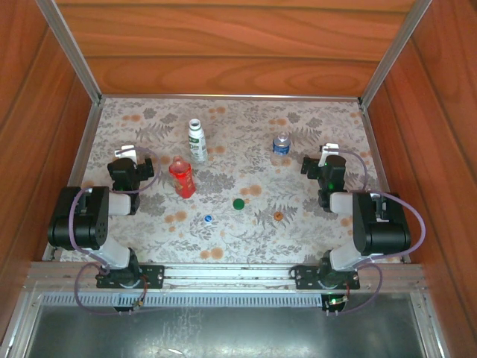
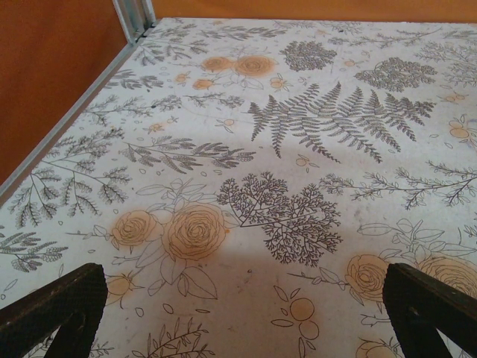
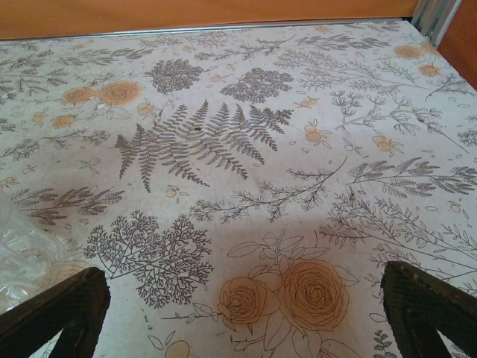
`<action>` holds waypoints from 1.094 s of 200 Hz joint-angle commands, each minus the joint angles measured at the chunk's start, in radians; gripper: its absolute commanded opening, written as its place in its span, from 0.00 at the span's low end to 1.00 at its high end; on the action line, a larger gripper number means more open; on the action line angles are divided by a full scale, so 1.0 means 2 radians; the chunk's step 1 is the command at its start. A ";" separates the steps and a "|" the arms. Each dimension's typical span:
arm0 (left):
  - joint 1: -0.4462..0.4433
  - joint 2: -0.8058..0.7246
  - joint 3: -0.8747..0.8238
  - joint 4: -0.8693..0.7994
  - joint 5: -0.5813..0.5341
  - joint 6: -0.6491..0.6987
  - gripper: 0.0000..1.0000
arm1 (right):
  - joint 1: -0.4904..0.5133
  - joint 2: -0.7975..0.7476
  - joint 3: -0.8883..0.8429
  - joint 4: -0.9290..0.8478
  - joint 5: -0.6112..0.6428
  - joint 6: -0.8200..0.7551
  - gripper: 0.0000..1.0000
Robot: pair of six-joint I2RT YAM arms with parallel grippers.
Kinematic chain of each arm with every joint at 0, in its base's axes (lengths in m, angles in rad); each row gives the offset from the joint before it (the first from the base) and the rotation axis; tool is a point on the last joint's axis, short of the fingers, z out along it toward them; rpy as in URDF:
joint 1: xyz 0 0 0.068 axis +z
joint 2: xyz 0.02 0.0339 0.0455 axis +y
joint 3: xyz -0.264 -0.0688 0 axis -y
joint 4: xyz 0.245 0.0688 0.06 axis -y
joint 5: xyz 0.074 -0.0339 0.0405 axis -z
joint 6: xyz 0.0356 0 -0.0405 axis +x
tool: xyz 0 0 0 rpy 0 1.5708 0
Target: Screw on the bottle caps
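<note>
- The left hand (image 1: 126, 154) hovers left of the red bottle (image 1: 182, 177), near it but apart; its fingers are spread wide and pinch nothing.
- In the left wrist view, the left hand (image 2: 238, 306) shows two dark fingertips (image 2: 63, 309) at the lower corners, with bare counter between them.
- The right hand (image 1: 329, 154) sits well to the right of the red bottle, also spread wide and empty.
- In the right wrist view, the right hand (image 3: 242, 306) frames patterned counter. A patch of clear crinkled plastic (image 3: 16, 253) lies at the left edge, just beside the left finger.
- The white bottle (image 1: 197, 140) with a green label stands upright just beyond the red bottle, slightly to its right.
- The clear bottle (image 1: 281, 145) with a blue label stands well right of the red bottle, between it and the right hand, closer to that hand.
- The green cap (image 1: 238, 203) lies loose on the counter, right of the red bottle and nearer the arm bases.
- The blue cap (image 1: 209, 219) lies nearer the bases still, slightly right of the red bottle.
- The orange cap (image 1: 278, 216) lies farther right than the green cap, well apart from the red bottle.
- All three caps lie apart from the bottles and from both hands.
- The counter (image 1: 246, 242) wears a pale cloth printed with grey ferns and orange roses.
- Reddish wood-panel walls (image 1: 223, 45) enclose it, with aluminium posts (image 1: 71, 48) at the far corners and a metal rail (image 1: 223, 272) under the bases.
</note>
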 commanded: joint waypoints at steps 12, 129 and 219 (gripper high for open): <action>0.001 0.000 0.008 0.011 -0.002 -0.005 1.00 | -0.001 -0.003 0.007 -0.004 -0.006 0.002 1.00; 0.001 -0.002 0.006 0.011 0.001 -0.005 1.00 | -0.001 -0.005 0.005 -0.004 -0.025 -0.007 1.00; 0.000 -0.133 -0.038 -0.001 -0.032 -0.009 1.00 | 0.002 -0.122 -0.015 -0.072 -0.039 -0.016 1.00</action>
